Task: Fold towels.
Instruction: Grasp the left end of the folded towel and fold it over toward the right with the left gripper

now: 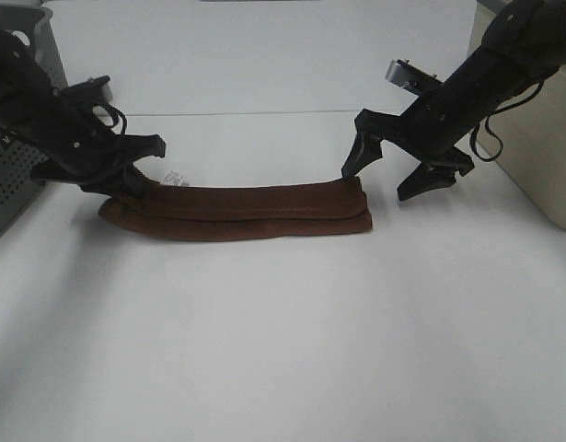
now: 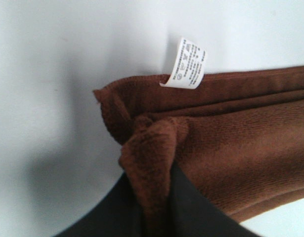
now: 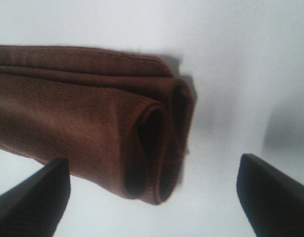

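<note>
Towel (image 1: 246, 212): brown, folded into a long narrow strip, lying mid-worktop (image 1: 283, 350), parallel to the far edge.
White tag (image 2: 187, 64): at the towel's left end.
Left pincer (image 1: 137, 182): pinching that end.
Right pincer (image 1: 376, 184): spread wide at the right end.

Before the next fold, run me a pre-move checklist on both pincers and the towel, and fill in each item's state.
1. Left pincer shut on the towel's tag end: ok, cloth is bunched between its fingers.
2. Right pincer gripping the other end: not ok, it is open, and that end lies between its fingers, nearer one.
3. Towel folded into a long strip lying on the table: ok.
4. White tag free of the left pincer: ok, it sticks out from the towel's edge.
5. All layers caught in the left pincer: cannot tell.
</note>
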Available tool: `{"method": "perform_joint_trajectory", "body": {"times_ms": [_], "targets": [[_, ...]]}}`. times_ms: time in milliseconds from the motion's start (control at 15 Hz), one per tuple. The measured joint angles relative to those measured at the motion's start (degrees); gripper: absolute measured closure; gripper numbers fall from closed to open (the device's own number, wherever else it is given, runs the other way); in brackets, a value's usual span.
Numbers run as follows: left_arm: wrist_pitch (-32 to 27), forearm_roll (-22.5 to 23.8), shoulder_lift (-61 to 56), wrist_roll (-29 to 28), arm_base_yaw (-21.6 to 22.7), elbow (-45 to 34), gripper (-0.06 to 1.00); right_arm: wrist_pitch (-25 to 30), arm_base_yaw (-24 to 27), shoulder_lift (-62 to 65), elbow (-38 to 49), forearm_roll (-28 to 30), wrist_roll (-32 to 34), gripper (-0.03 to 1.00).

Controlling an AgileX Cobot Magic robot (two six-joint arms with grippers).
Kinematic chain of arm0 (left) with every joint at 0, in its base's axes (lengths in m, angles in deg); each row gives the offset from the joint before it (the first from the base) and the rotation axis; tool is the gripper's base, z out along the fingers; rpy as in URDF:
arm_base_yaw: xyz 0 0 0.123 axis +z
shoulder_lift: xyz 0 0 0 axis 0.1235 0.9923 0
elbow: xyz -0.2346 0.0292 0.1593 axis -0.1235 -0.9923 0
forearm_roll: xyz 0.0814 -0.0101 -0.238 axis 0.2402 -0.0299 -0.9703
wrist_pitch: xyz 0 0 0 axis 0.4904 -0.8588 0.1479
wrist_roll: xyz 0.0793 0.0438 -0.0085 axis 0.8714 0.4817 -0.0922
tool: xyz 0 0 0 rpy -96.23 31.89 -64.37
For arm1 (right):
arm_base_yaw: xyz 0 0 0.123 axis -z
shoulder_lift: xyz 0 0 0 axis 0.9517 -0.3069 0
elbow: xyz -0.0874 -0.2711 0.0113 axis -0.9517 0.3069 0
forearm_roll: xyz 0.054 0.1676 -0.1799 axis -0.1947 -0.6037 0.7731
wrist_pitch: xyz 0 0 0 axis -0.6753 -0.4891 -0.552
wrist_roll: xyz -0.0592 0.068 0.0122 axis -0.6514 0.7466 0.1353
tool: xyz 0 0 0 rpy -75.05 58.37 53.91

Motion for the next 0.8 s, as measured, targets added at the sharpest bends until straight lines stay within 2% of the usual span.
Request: {"method": "perform_joint_trajectory", "body": {"times_ms": [133, 200, 400, 533, 800], "targets": [[-1.78, 6.19, -4.87, -5.33, 0.29, 0.00, 0.88, 1.60, 0.00, 0.00, -0.06, 0.00, 0.00, 0.11], [-3.04, 6.93, -6.76, -6.82, 0.06, 0.92, 0.88, 2.52, 0.00, 0.06, -0.06, 0.00, 0.00, 0.11], [-7.73, 5.61, -8.37, -8.14, -3.55, 7.16, 0.88, 4.35, 0.00, 2.35, -0.11, 0.00, 0.06, 0.11], [-8.65, 4.53, -7.45, -10.37, -7.33, 10.77, 0.88, 5.21, 0.00, 4.76, -0.23, 0.00, 0.06, 0.11], [-10.89, 4.47, 1.20, -16.62, -14.38, 19.54, 0.87, 6.53, 0.00, 9.17, -0.23, 0.23, 0.06, 0.11]]}}
